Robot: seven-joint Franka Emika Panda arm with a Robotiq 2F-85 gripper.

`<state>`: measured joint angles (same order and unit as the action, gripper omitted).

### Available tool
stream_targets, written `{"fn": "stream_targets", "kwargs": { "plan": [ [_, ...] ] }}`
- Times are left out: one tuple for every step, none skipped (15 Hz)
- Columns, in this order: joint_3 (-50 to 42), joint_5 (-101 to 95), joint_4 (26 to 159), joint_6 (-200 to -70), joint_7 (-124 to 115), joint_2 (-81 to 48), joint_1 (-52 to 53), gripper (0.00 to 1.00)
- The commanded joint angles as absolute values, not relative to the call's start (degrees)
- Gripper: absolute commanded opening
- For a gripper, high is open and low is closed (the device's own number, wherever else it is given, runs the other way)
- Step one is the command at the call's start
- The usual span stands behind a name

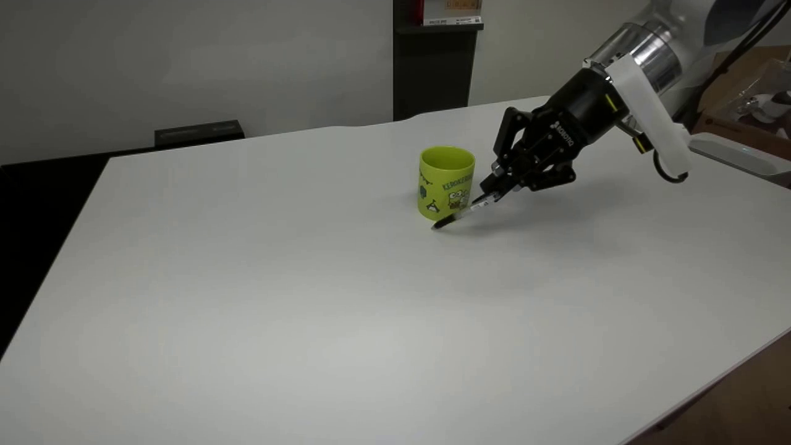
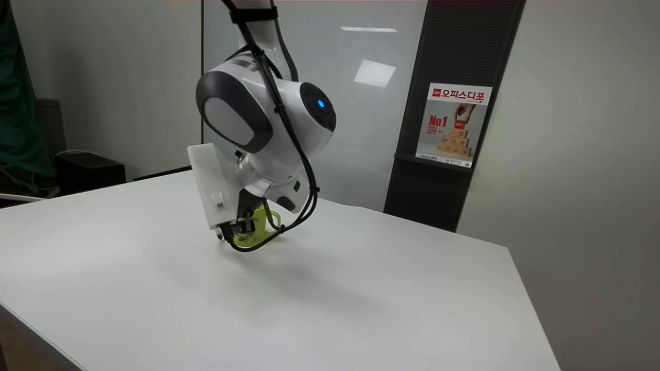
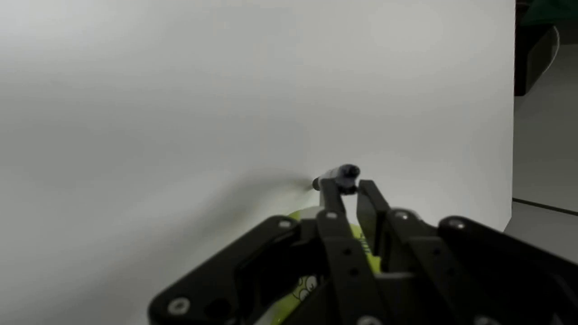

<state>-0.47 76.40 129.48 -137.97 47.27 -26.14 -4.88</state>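
Note:
A slim pen (image 1: 463,213) with a dark end and a pale barrel slants down from my gripper (image 1: 493,189), its lower tip at or just above the table. The wrist view shows the pen (image 3: 338,173) between the fingertips of my gripper (image 3: 348,183), which stand close on either side of it. Just beside the jaws, a yellow-green mug (image 1: 446,185) with cartoon print stands upright; whether pen and mug touch I cannot tell. Arm and cables partly cover the mug (image 2: 251,238), whose handle shows. Under the fingers, part of the mug (image 3: 289,302) is visible.
All this is on a wide white table (image 1: 309,321). A dark box (image 1: 199,133) sits beyond its back edge, and a cardboard box (image 1: 760,93) lies behind the arm. Loose cables (image 2: 289,129) hang along the arm. A dark panel with a poster (image 2: 454,126) stands past the table.

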Motion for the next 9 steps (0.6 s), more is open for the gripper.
{"fn": "stream_targets", "kwargs": {
  "plan": [
    [-0.45, 78.98, 130.54, -137.61, 49.66, -25.89, -4.8, 0.49],
    [-0.5, 78.94, 130.56, -137.63, 49.73, -25.96, -4.78, 0.55],
    [-0.51, 78.92, 130.57, -137.59, 49.95, -26.02, -4.78, 0.61],
    [-0.53, 78.92, 130.64, -137.71, 50.2, -25.98, -4.74, 0.69],
    [-0.56, 78.79, 130.74, -138.04, 50.41, -25.89, -4.59, 0.75],
    [-0.64, 78.43, 130.83, -138.56, 49.87, -25.76, -4.27, 0.81],
    [-0.74, 77.94, 131.02, -138.98, 49.39, -25.44, -3.98, 0.89],
    [-0.87, 77.22, 131.41, -140.1, 49.11, -24.87, -3.39, 0.95],
    [-0.95, 76.46, 131.68, -140.87, 48.55, -24.51, -2.97, 1.0]
  ]
}}
